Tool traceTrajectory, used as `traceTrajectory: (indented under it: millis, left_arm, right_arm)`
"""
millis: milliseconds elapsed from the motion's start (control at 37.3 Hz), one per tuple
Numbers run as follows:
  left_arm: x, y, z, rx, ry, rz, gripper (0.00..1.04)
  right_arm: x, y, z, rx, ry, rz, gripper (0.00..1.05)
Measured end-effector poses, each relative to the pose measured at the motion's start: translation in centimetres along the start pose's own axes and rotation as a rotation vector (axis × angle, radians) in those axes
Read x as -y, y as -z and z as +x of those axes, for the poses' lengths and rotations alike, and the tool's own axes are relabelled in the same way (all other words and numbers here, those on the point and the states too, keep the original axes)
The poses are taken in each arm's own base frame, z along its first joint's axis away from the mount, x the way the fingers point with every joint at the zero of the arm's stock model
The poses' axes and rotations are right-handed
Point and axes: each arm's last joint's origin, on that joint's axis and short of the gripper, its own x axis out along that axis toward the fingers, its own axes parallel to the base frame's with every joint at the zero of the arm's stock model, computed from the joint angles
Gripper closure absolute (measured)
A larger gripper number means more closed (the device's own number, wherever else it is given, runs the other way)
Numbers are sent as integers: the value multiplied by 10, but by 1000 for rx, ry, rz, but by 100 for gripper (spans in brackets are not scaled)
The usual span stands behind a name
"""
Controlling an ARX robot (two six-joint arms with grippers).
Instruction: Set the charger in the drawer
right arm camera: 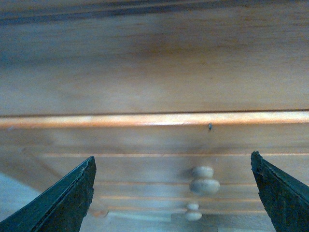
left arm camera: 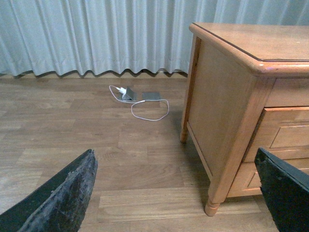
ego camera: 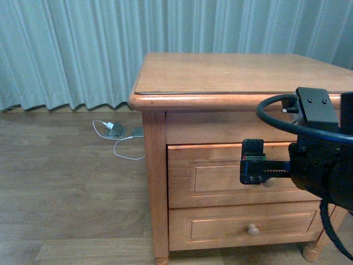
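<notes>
Right gripper (ego camera: pixel 259 165), nearest the lens, jaws spread wide and empty, faces the closed drawer (ego camera: pixel 220 176) with its knob (right arm camera: pixel 204 180) dead ahead between the fingers, so right arm is nearer; left gripper (left arm camera: pixel 174 193) also wide, over floor; task charger on the floor by the curtain.

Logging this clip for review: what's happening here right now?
The right gripper is up against the front of the nightstand's top drawer, jaws open and lined up toward its knob. The drawer is shut and nothing is held yet. The left gripper hangs open over the floor beside the nightstand. The only charger in view is a white one with a white cable on the floor by the curtain; the nightstand's top shows nothing on it.
</notes>
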Motion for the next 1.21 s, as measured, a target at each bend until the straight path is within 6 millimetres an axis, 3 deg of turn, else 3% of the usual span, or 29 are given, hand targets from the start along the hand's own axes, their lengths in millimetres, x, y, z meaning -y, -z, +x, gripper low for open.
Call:
traceTrajectory:
  millis: [107, 241, 375, 455, 562, 670, 857, 1205]
  left_arm:
    - [0, 0, 0, 0, 0, 0, 6]
    - [0, 0, 0, 0, 0, 0, 6]
    - [0, 0, 0, 0, 0, 0, 6]
    - [0, 0, 0, 0, 0, 0, 6]
    - [0, 0, 0, 0, 0, 0, 6]
    - [0, 0, 0, 0, 0, 0, 6]
    - [0, 0, 0, 0, 0, 0, 6]
    - [0, 0, 0, 1, 0, 0, 6]
  right_arm:
    - [-4, -6, -35, -51, -55, -57, 9]
    - [-5, -16, -97, -65, -88, -73, 9]
    - [2, -10, -157, -59, -88, -21, 9]
    - [6, -6, -178, -27, -77, 1, 9]
    - [7, -11, -191, 43, -70, 14, 9]
    - [7, -11, -191, 63, -47, 6, 10]
    - [18, 3, -199, 355, 219, -30, 40]
    - [30, 19, -214, 371, 223, -46, 97]
